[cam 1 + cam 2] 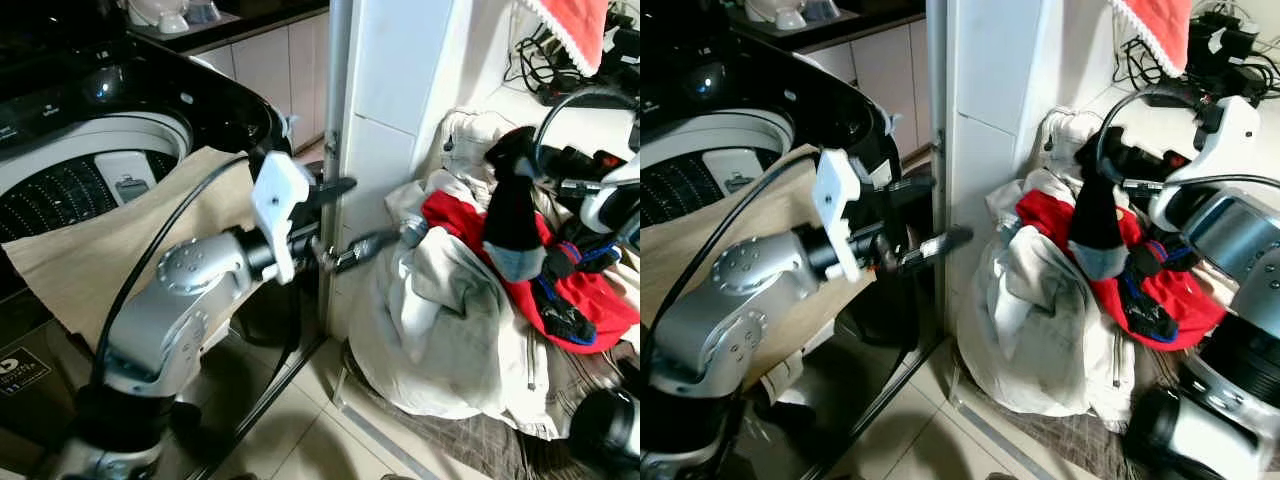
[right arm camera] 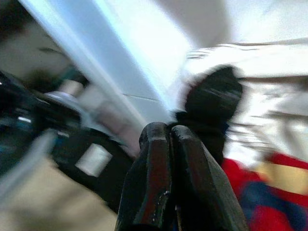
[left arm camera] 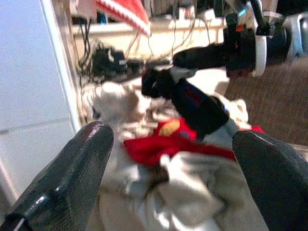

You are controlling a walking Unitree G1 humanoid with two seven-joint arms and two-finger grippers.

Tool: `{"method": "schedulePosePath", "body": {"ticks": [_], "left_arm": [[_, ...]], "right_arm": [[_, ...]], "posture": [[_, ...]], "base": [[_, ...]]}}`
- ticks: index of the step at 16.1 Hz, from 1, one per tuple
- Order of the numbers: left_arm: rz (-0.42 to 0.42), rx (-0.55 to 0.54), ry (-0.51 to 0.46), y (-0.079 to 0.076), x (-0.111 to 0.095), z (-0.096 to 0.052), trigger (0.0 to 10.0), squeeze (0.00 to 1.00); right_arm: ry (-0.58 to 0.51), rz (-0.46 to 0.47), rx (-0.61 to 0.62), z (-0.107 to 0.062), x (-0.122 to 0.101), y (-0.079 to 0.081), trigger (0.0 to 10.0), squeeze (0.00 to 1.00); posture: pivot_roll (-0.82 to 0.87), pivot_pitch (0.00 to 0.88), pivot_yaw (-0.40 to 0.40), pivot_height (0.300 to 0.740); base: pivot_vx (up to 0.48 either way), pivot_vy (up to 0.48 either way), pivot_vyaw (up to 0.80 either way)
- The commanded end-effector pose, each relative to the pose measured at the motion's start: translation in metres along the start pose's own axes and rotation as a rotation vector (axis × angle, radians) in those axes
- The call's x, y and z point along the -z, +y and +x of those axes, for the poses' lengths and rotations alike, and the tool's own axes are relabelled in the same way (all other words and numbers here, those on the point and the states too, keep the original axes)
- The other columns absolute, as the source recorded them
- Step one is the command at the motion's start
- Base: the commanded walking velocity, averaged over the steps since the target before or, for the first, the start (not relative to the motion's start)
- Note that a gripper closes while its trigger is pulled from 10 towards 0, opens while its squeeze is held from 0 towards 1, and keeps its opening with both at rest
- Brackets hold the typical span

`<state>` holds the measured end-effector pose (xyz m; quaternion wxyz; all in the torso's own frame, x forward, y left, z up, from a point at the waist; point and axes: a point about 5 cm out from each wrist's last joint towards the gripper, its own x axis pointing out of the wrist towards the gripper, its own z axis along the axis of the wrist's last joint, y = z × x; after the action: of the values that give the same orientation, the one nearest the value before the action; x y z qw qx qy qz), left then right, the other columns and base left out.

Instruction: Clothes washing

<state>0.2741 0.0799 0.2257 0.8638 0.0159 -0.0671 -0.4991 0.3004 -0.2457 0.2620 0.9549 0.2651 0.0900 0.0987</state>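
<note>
Laundry transfer is at pickup: our right gripper (image 1: 1110, 165) is pinched closed on a dark sock (image 1: 1098, 225) above the clothes pile (image 1: 1040, 310). Our left gripper (image 1: 350, 215) hangs spread, empty. Next, carry it to the washer drum (image 1: 70, 185).

**Head pair above, wrist cameras close in**

Both eye views look forward and down from the head, sharing the washing machine (image 1: 95, 165) and clothes pile (image 1: 1060, 300). Each wrist camera looks closely along its own fingers at that pile.
</note>
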Motion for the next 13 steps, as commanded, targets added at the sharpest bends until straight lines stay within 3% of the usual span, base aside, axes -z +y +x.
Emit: {"method": "schedulePosePath", "body": {"ticks": [1,2,3,7,10,13], "left_arm": [[0.021,-0.035,-0.043,0.004,-0.009,0.007,10.0,0.00],[-0.015,-0.071,-0.110,0.005,-0.019,0.018,10.0,0.00],[-0.087,-0.093,-0.165,0.005,-0.025,0.028,10.0,1.00],[-0.180,-0.060,-0.183,-0.005,-0.027,0.051,10.0,1.00],[-0.308,-0.019,-0.175,-0.014,-0.025,0.057,10.0,1.00],[-0.389,-0.043,-0.180,-0.012,-0.020,0.055,10.0,1.00]], "right_arm": [[-0.026,0.050,-0.098,0.001,-0.005,0.014,0.0,0.00],[-0.030,0.120,-0.186,0.006,0.000,0.024,0.0,0.00],[-0.034,0.173,-0.255,0.011,0.004,0.032,0.0,0.00],[-0.065,0.333,-0.427,0.020,0.004,0.054,0.0,0.00],[-0.084,0.383,-0.538,0.019,0.002,0.070,0.0,0.00],[-0.075,0.399,-0.591,0.018,0.004,0.078,0.0,0.00]], "posture": [[-0.21,0.000,0.023,0.740],[-0.20,0.000,0.019,0.740],[-0.20,0.000,0.018,0.740],[-0.19,0.000,-0.002,0.740],[-0.20,0.000,0.002,0.740],[-0.20,0.000,-0.001,0.740]], "base": [[0.000,0.000,0.00],[0.000,0.000,0.00],[0.000,0.000,0.00],[0.000,0.000,0.00],[0.000,0.000,0.00],[0.000,0.000,0.00]]}}
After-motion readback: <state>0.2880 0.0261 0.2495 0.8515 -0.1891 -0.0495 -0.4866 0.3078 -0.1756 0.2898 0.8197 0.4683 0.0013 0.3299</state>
